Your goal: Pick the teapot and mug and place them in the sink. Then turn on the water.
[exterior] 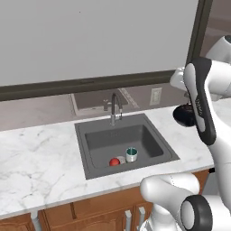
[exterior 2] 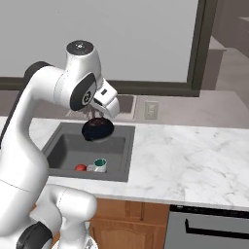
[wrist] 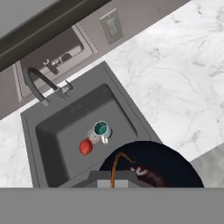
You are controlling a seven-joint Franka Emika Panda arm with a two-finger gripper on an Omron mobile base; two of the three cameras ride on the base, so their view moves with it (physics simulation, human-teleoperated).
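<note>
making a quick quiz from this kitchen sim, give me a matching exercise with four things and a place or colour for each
Things:
1. mug
2. teapot
3. small round thing
4. tap

Place or colour:
a. hangs under the claw
b. stands at the back rim of the sink
c. red patch, in the basin
d. teal inside, in the basin

Pairs: 1-d, 2-a, 3-c, 4-b
</note>
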